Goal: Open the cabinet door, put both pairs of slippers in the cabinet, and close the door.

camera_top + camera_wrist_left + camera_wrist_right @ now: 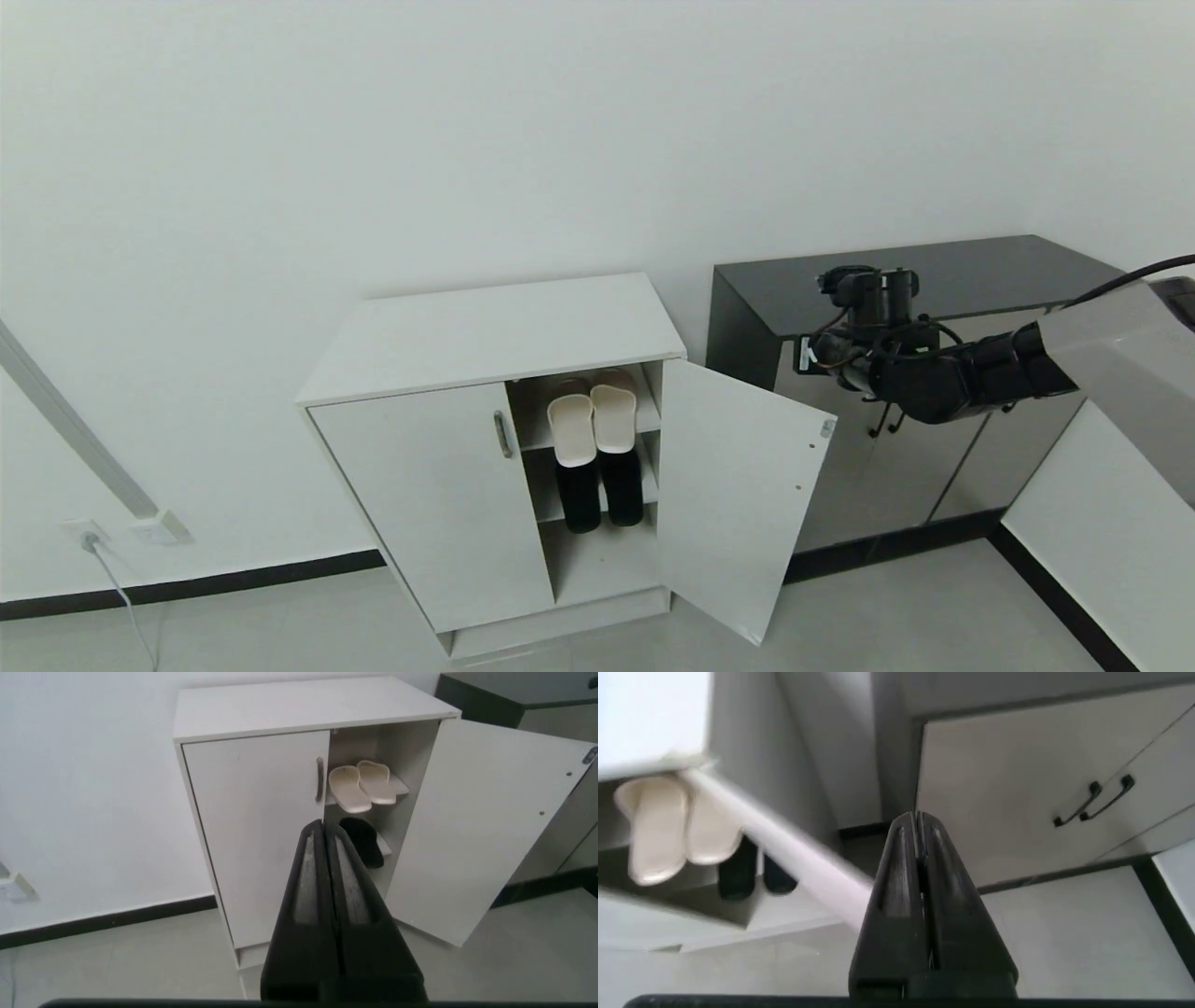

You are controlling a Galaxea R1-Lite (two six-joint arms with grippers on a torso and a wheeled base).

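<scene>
White wall [560,140] and pale grey floor [887,616] frame a small white cabinet [485,331], with a dark sideboard [1008,261] next to it on the robot's right. The cabinet's right-hand door [738,495] is swung wide open and shows its inner face. Both pairs are already inside: the cream slippers [593,425] on the upper shelf and the black slippers [599,490] on the shelf below, toes poking out toward the room. By my reckoning only the closing is left.

That comes down to where the door stands against the arms. It hangs from the cabinet's right side, its long edge upright and its free edge out in the room. The right arm [943,383] is just beyond that free edge, on the door's outer side, up around the level of its top corner. From the wrist, the right gripper [918,821] has its fingers pressed together on nothing, with the door's edge slanting close below. The left gripper [324,829] is likewise closed and empty, but it sits well back, facing the cabinet front.

So the right arm looks nearer and better placed. A push on the outer face toward the robot's left should swing the door home.
</scene>
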